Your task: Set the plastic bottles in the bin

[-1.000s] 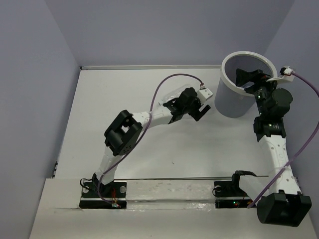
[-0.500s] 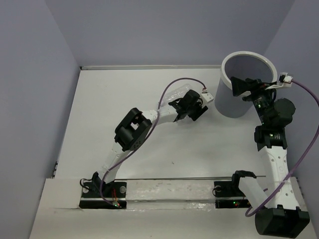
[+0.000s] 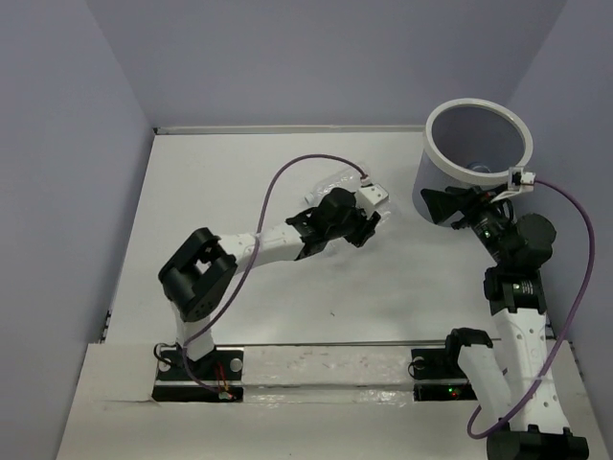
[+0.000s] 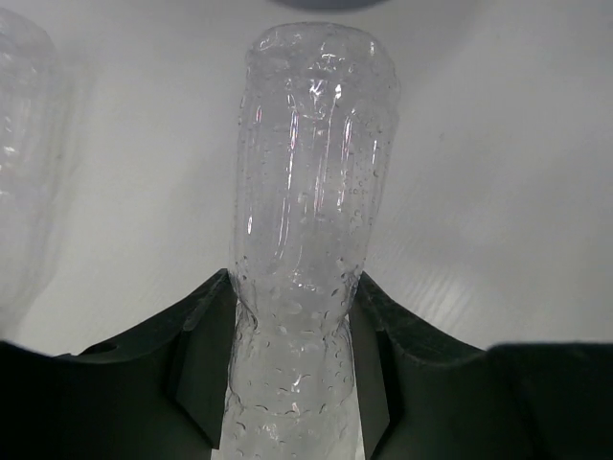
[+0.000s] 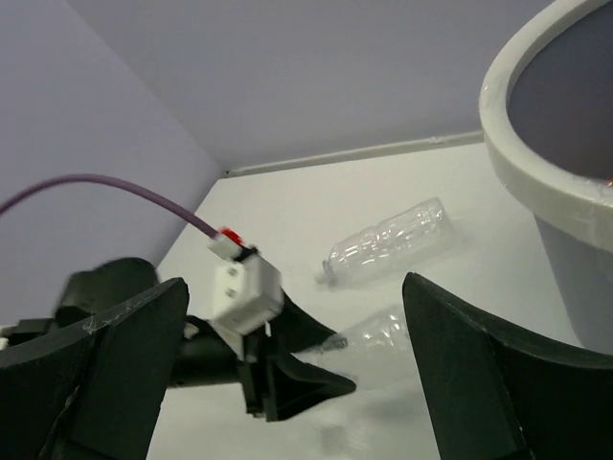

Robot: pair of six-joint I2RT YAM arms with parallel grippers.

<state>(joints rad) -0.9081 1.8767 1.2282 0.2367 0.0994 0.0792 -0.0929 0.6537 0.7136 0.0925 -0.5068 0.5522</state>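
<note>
Now | left hand [image 4: 292,369] clenched on clear bottle [image 4: 311,172] | right hand [image 5: 295,287] released | bin [image 5: 500,115] contents unclear

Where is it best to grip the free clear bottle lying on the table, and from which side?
Probably at mid-body, from above, jaws across the width: the free bottle lies on its side on the table, long and round.

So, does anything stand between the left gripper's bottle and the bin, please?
Partly: the open right gripper hangs beside the bin, close to the way from the bottle in the left gripper.
</note>
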